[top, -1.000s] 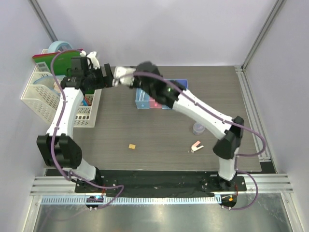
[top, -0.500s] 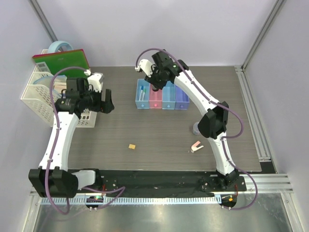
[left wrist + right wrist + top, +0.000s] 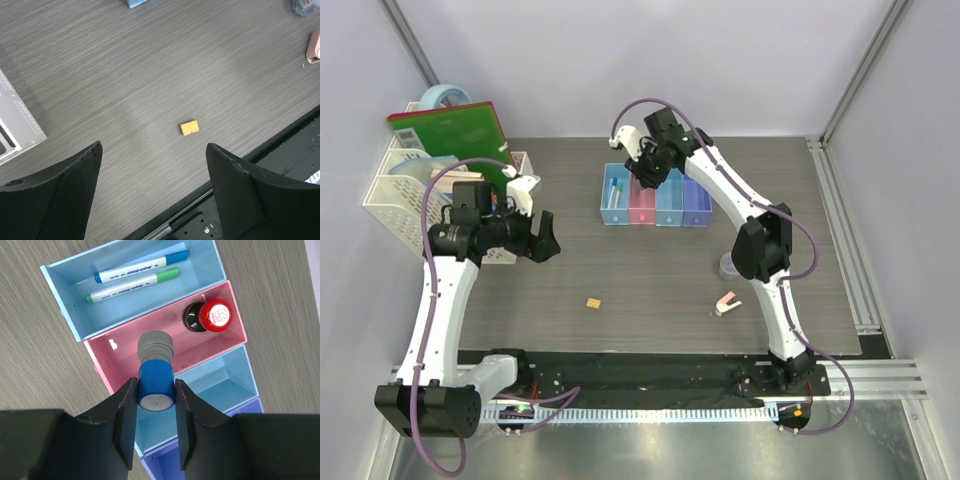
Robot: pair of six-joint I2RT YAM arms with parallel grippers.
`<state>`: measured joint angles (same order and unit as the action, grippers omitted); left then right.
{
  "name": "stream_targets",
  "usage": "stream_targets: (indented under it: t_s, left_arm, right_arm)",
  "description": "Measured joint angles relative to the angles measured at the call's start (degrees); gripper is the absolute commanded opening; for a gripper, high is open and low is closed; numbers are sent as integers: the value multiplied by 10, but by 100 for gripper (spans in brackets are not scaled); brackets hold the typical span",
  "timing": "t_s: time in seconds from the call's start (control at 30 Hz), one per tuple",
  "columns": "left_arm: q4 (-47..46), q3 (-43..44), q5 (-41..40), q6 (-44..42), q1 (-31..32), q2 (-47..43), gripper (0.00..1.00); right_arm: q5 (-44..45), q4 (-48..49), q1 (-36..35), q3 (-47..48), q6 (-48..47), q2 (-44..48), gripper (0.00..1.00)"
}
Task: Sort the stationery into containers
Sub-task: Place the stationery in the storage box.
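Hovering over the grey table [image 3: 650,290], above the row of four bins [image 3: 670,214], the right gripper [image 3: 155,392] pinches a blue-and-grey cylinder [image 3: 156,377] over the pink bin [image 3: 220,347] — the red-and-black knob [image 3: 210,316] sits inside it. The light blue bin [image 3: 205,262] alongside holds the blue-tipped pen [image 3: 142,267] and green-capped pen [image 3: 132,286]. Left gripper [image 3: 154,150] hangs with jaws spread wide — the small yellow block [image 3: 189,127] lies on the table below, untouched.

The top view looks steeply down from above the near edge over the whole surface [image 3: 650,270]. The left wrist view faces down on its near-left part, sharing the yellow block [image 3: 189,127] with the top view. The right wrist view hangs close above the bins [image 3: 150,305] near the far edge.
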<state>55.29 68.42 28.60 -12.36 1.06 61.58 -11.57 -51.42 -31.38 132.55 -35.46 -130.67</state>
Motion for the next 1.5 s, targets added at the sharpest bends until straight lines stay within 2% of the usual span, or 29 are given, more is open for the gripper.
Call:
stream_targets:
  t_s: [0.6, 1.0, 1.2, 1.33, 1.5]
  left_arm:
    - [18, 0, 29, -3, 0, 0, 83]
    - [16, -15, 41, -3, 0, 3, 84]
    - [16, -15, 44, -3, 0, 12, 84]
    - [15, -18, 47, -3, 0, 14, 84]
    - [13, -23, 51, -3, 0, 15, 84]
  right_arm:
    - [-6, 42, 0, -84, -21, -16, 1]
    - [11, 84, 0, -88, -26, -50, 3]
    - [16, 99, -2, -88, -33, -56, 12]
    - [20, 101, -2, -88, -35, -56, 27]
    - [28, 104, -2, -88, -35, -56, 39]
